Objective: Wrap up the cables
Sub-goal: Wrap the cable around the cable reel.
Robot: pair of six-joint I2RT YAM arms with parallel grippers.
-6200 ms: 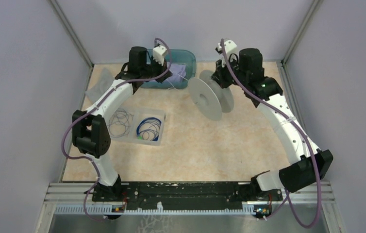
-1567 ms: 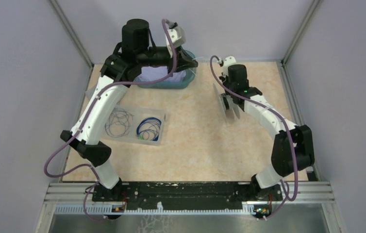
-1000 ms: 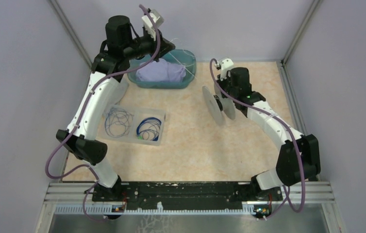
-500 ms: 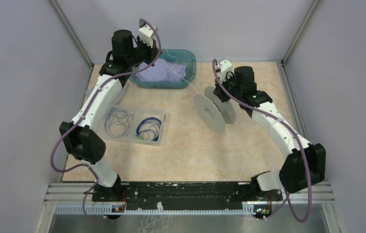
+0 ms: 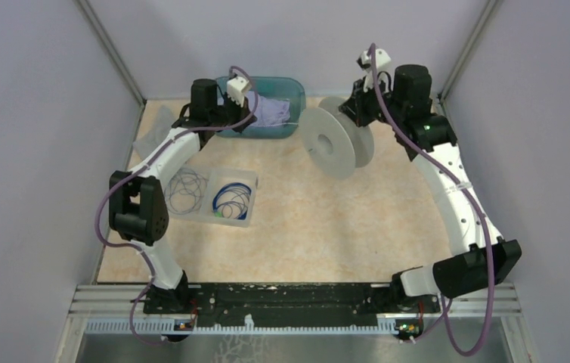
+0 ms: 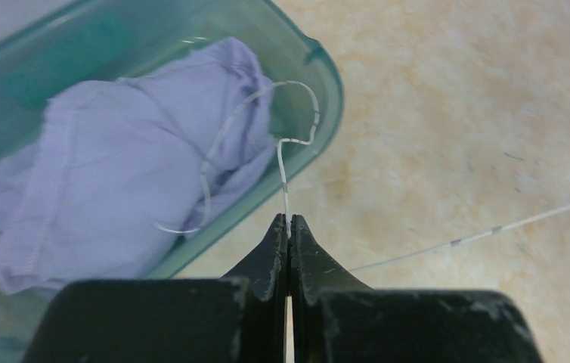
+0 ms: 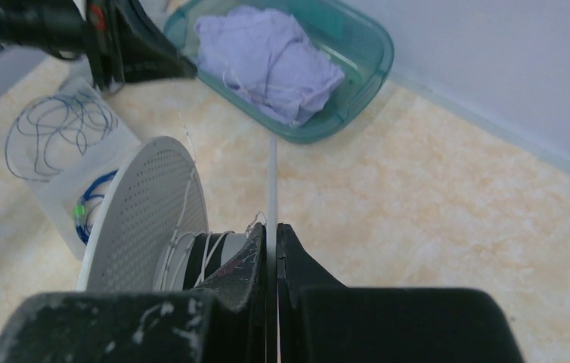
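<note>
From above, the whitish cable (image 6: 283,162) is almost too thin to trace, and the left end effector's (image 6: 288,225) tips are lost behind its own wrist. The left wrist view shows them: both fingers are pressed together on that cable just beside the teal bin's (image 6: 329,83) rim. Beyond the tips the wire kinks and curls in a loose loop over the purple cloth (image 6: 116,174) in the bin. A second straight stretch crosses the tabletop (image 5: 327,227) and is cut off at the right edge. The right end effector (image 7: 270,236) is clamped on one flange of the white spool (image 5: 329,142), seen edge-on as a thin line and held above the tabletop just right of its middle. A few pale turns lie on its core, partly hidden by the fingers. The blue cables (image 5: 230,198) sit coiled in a clear tray (image 5: 246,219) at near left.
</note>
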